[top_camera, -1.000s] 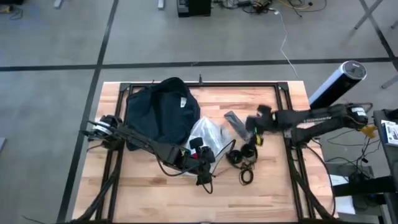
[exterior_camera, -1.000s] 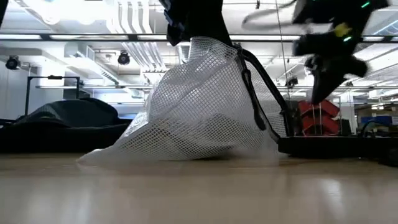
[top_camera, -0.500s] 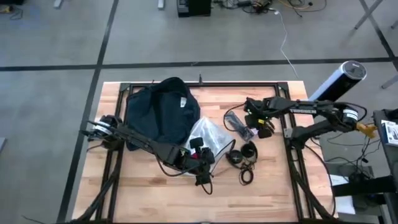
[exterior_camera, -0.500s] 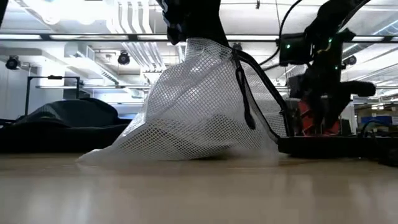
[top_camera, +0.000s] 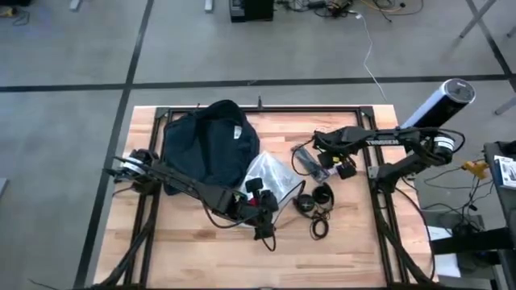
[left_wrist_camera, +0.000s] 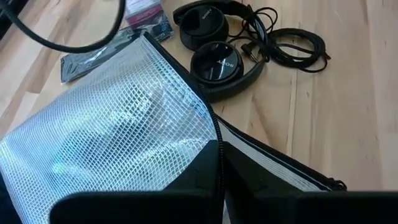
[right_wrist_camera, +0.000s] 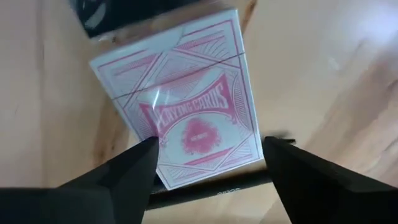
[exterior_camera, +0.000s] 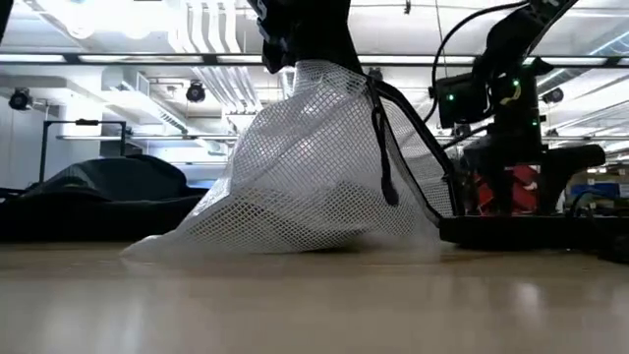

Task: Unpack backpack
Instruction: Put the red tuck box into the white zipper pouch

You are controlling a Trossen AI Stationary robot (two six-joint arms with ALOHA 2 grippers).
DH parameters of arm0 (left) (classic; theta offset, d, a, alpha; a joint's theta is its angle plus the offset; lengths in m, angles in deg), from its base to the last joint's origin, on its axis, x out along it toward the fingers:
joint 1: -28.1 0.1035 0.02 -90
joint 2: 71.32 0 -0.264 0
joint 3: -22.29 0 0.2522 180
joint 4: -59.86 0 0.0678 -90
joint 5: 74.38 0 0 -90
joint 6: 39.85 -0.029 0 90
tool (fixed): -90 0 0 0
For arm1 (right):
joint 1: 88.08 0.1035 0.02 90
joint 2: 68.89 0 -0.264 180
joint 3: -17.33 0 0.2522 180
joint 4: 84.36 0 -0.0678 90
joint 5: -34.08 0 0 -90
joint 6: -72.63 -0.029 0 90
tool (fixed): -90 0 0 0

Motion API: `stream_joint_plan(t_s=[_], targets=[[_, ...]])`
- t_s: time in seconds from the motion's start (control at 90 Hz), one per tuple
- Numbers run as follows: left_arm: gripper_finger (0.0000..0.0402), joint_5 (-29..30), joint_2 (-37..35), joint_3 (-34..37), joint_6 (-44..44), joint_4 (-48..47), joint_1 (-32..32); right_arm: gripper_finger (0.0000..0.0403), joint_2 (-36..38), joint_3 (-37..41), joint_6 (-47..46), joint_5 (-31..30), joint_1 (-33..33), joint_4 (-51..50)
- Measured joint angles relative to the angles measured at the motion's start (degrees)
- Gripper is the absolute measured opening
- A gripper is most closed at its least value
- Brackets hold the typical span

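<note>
The dark navy backpack [top_camera: 208, 145] lies slumped at the table's far left. Right of it stands a silvery mesh pouch [top_camera: 270, 173], and my left gripper [top_camera: 262, 197] is shut on its top. My right gripper [top_camera: 321, 157] hangs low right of the table's middle. It is open, with one finger on either side of a pink playing-card box [right_wrist_camera: 193, 118]. The box lies on the table, its far end against a dark flat thing [top_camera: 305, 161]. My left gripper pinches the mesh pouch's black zipper edge [left_wrist_camera: 217, 146] between its two fingers, coming from above. The pouch hangs from the hold like a tent [exterior_camera: 314, 147], and its lower edge [exterior_camera: 246, 241] rests on the table. My right gripper's left finger [right_wrist_camera: 140, 158] lies at the card box's edge; whether it touches the box I cannot tell.
Black headphones [top_camera: 316, 199] with a coiled cable [top_camera: 320, 228] lie near the table's middle right. Bare wood [top_camera: 201, 258] runs along the near edge. A black frame rail [top_camera: 266, 110] borders the table top.
My right gripper has come down toward the table and shifted a little toward the table's left edge, ending over the card box. The mesh pouch has kept still in my left gripper.
</note>
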Motion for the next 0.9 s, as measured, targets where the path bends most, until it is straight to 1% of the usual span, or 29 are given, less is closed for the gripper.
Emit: stream_joint_plan(t_s=[0.189, 0.378, 0.444, 0.533, 0.6, 0.689, 0.778, 0.9], targets=[[0.0, 0.0, 0.0, 0.0, 0.74, 0.01, 0.04, 0.0301, -1.12, -0.11, 4.37, -0.95, 0.02, -0.85], [0.0, 0.02, 0.0, 0.0, 1.31, 0.03, 0.04, 0.0317, -1.36, -0.79, 8.61, -6.11, 0.67, -1.89], [0.0, 0.04, 0.0, 0.0, 1.3, 0.03, 0.04, 0.032, -1.36, -1.02, 9.88, -6.35, 0.61, -1.71], [0.0, 0.04, 0.0, 0.0, 1.07, 0.03, 0.05, 0.0321, -1.36, -1.05, 13.85, -6.11, 0.63, -0.93], [0.0, 0.04, 0.0, 0.0, 1.05, -0.05, 0.06, 0.0321, -1.36, -1.09, 13.68, -6.18, 0.65, -0.3], [0.0, 0.03, 0.0, 0.0, 1.03, -0.69, 0.04, 0.0324, -1.36, -1.12, 10.6, -7.61, 1.44, -2.09], [0.0, 0.02, 0.0, 0.0, 0.91, -0.95, 0.04, 0.0336, -1.36, -1.12, 10.19, -9.52, 3.46, -6.59], [0.0, 0.02, 0.0, 0.0, 0.28, -0.96, 0.05, 0.0348, -1.36, -1.09, 10.24, -10.59, 6.31, -7.17]])
